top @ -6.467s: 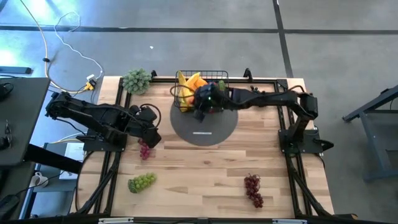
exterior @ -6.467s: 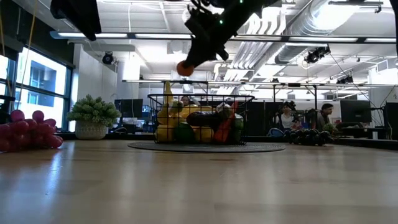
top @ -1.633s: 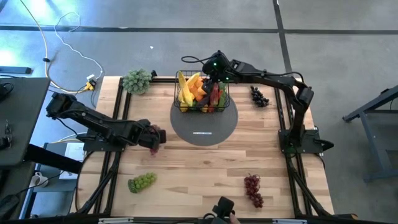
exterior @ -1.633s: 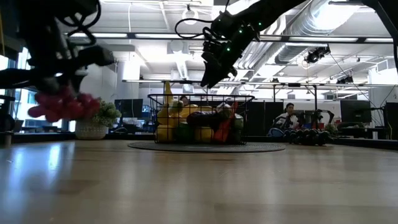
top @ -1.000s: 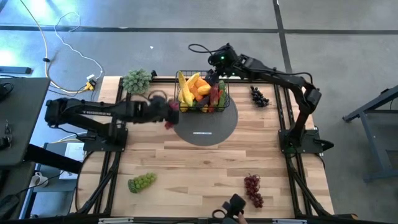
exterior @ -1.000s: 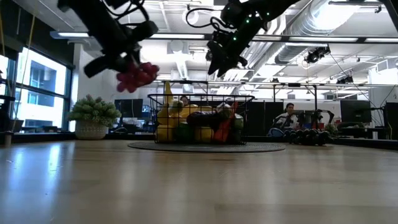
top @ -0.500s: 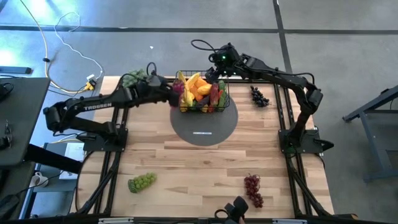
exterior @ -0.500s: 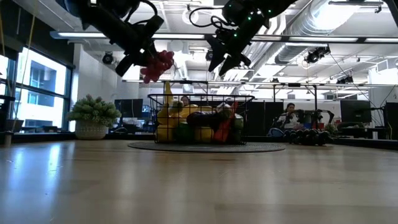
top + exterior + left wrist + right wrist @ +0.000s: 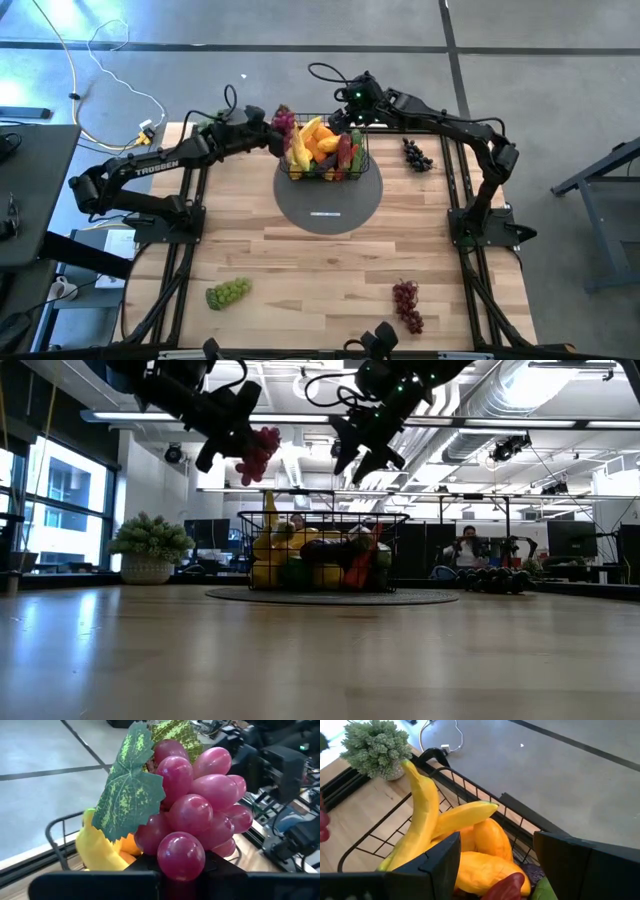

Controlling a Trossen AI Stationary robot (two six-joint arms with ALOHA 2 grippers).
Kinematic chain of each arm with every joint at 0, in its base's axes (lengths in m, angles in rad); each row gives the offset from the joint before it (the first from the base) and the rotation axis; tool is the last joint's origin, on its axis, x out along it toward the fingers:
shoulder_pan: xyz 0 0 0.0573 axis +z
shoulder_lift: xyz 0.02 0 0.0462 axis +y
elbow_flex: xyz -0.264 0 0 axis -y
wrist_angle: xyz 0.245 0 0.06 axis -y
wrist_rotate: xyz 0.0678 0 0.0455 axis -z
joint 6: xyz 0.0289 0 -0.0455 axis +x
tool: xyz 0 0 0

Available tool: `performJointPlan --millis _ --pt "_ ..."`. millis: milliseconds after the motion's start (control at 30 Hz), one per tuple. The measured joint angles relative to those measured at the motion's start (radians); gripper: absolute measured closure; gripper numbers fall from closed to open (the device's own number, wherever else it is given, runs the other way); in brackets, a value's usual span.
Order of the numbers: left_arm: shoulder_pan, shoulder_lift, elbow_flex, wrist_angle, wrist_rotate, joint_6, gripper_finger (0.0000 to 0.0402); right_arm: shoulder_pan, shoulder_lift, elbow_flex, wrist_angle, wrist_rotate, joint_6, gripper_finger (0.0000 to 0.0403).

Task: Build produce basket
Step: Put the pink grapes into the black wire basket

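The black wire basket (image 9: 325, 150) stands on a round grey mat (image 9: 328, 205) at the table's far middle, holding bananas, mangoes and other produce (image 9: 470, 837). My left gripper (image 9: 274, 133) is shut on a bunch of red grapes (image 9: 283, 120) with green leaves, in the air by the basket's far left corner, above rim height (image 9: 258, 452). My right gripper (image 9: 352, 112) hangs open over the basket's far side (image 9: 495, 865), with nothing between its fingers. My left gripper pinches the grape bunch by its lowest grapes (image 9: 182, 862) between its two fingers (image 9: 222, 870). The fingers come from the table's left, roughly level. The bunch sticks out past the fingertips, its leaves (image 9: 132, 795) uppermost, lifted clear of the table and the basket.
A grey-green leafy bunch (image 9: 150, 545) stands at the far left corner, partly under my left arm. Green grapes (image 9: 228, 293) lie near left, red grapes (image 9: 406, 303) near right and dark grapes (image 9: 417, 154) far right. Bare wood lies between them.
My left gripper has swung from beside the mat's left edge toward the table's far edge, rising and rolling its wrist. It has carried the red grapes up to the basket's far left corner. My right gripper has moved to the basket's far side, turning and opening.
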Motion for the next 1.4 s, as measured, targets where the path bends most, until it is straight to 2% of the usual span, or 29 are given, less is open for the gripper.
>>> performJointPlan --millis 200,567,833,1033,1233,1400 --pt "-0.010 0.004 -0.001 -0.016 -0.014 -0.065 0.0380 0.014 0.000 0.000 0.000 0.033 0.016 0.0171" --pt "-0.042 0.165 -0.001 -0.005 -0.094 -0.077 0.0380 0.026 0.001 0.000 0.000 0.052 0.024 0.0171" --pt "-0.040 0.239 -0.001 -0.006 -0.098 -0.136 0.0367 0.026 0.001 0.000 -0.008 0.053 0.039 0.0171" --pt "-0.039 0.254 -0.001 -0.007 -0.104 -0.142 0.0341 0.026 0.001 0.000 -0.016 0.052 0.036 0.0171" --pt "-0.033 0.254 -0.001 -0.008 -0.103 -0.088 0.0296 0.026 0.001 0.000 -0.031 0.052 0.031 0.0171" --pt "-0.012 0.254 -0.001 -0.008 -0.051 -0.086 0.0256 0.026 0.001 0.000 -0.068 0.052 0.015 0.0171"
